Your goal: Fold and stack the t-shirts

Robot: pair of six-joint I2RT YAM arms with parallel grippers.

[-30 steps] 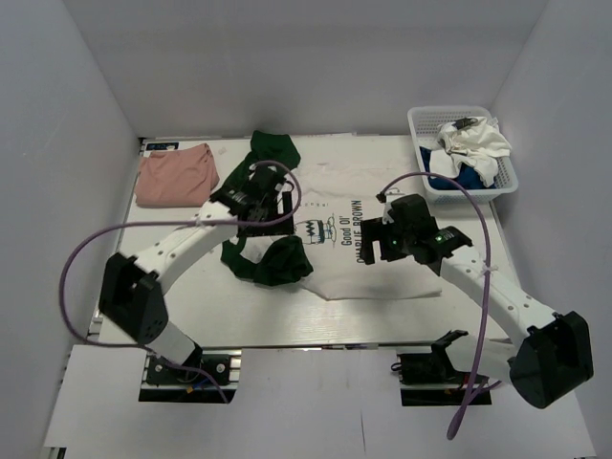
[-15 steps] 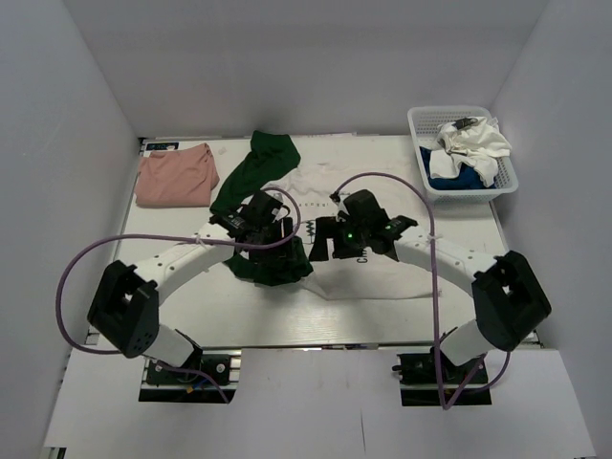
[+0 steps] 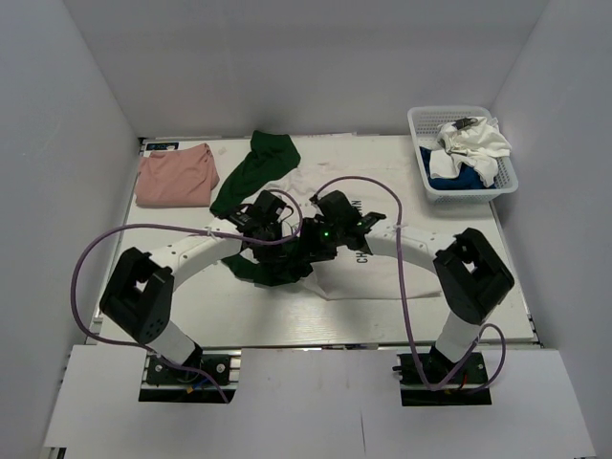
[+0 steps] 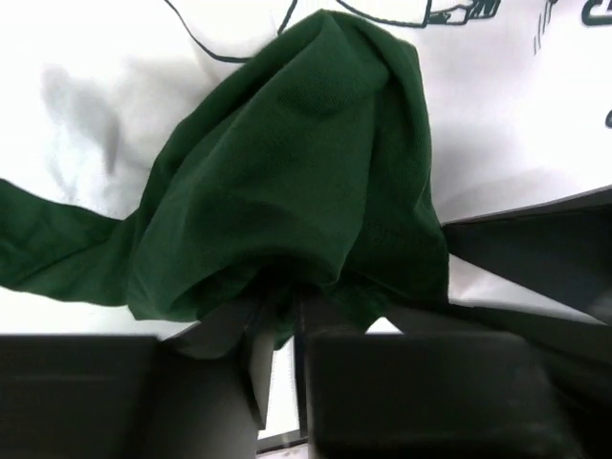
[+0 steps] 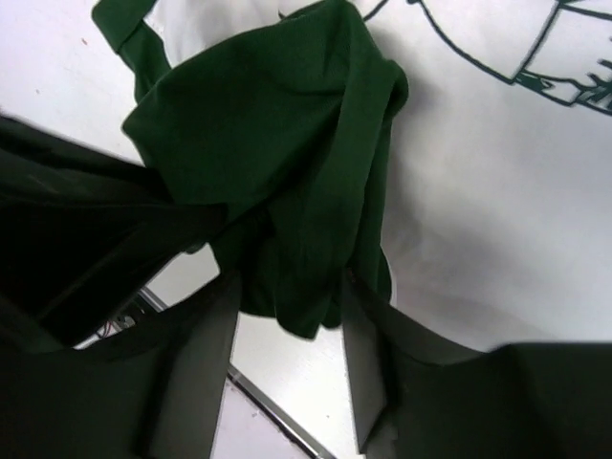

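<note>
The white t-shirt [image 3: 387,273] with dark green sleeves lies flat mid-table, print up. Its near sleeve [image 3: 273,269] is bunched into a green heap, and both grippers meet over it. My left gripper [image 3: 272,239] [image 4: 279,306] is shut on a fold of that sleeve [image 4: 296,172]. From the right, my right gripper [image 3: 304,249] [image 5: 287,282] straddles the same sleeve [image 5: 277,153]. Its fingers [image 5: 368,354] stand apart with a lobe of green cloth hanging between them. The far sleeve [image 3: 253,167] lies stretched toward the back.
A folded salmon-pink t-shirt [image 3: 174,175] lies at the back left. The white lattice basket [image 3: 419,129] at the back right holds a crumpled white t-shirt [image 3: 473,142] over a blue one [image 3: 448,178]. Both arms cross the table's middle, and their cables arch above.
Both arms swung inward onto the near green sleeve. The left gripper closed on the cloth. The right gripper's fingers narrowed around the sleeve.
</note>
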